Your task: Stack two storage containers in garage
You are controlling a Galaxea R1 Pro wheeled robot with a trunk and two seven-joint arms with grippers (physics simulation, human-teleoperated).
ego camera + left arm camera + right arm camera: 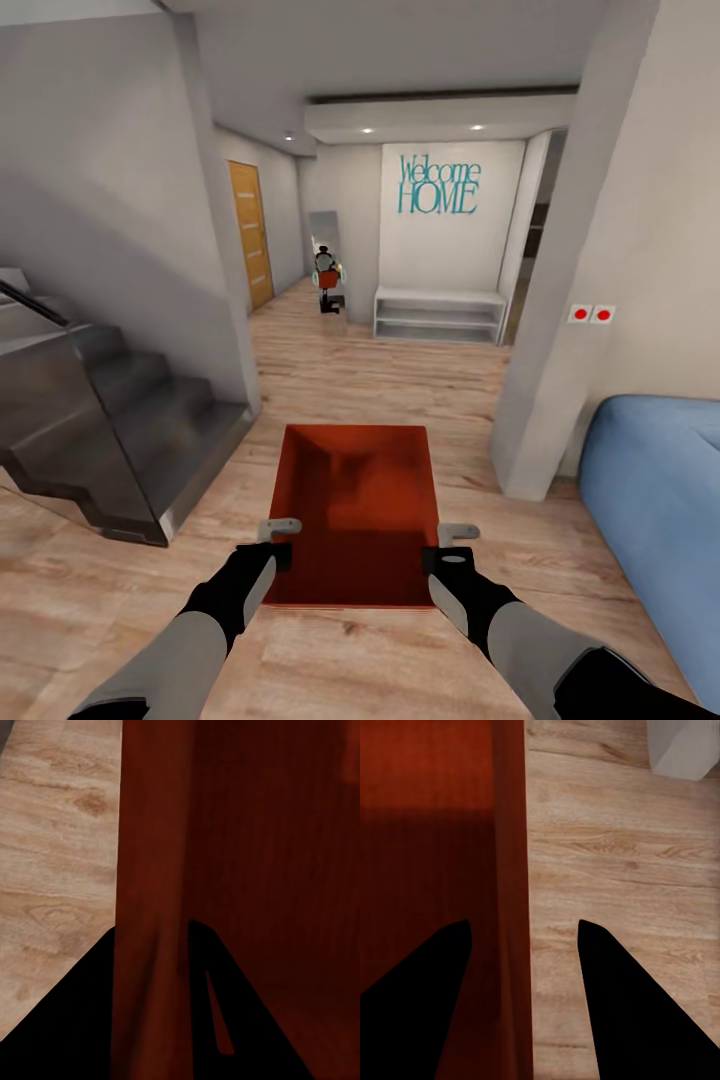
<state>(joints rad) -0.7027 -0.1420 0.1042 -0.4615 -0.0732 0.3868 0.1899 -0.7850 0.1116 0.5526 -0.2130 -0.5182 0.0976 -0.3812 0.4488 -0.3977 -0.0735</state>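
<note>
One orange-red container (355,510), one blue sofa (655,510), two red switches (591,314).

- Dark staircase (110,420) at left, on the wood-plank floor (380,370).
- Blue sofa (655,500) at right edge.
- White low shelf (438,315) against far wall, under teal "Welcome HOME" lettering (438,185).
- Orange wooden door (250,235) in left hallway wall.
- Two red wall switches (591,314) on right wall.

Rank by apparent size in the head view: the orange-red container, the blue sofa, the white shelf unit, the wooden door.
1. Orange-red container and blue sofa: similar, both near the camera, so unranked.
2. White shelf unit.
3. Wooden door, seen at an angle.
</note>
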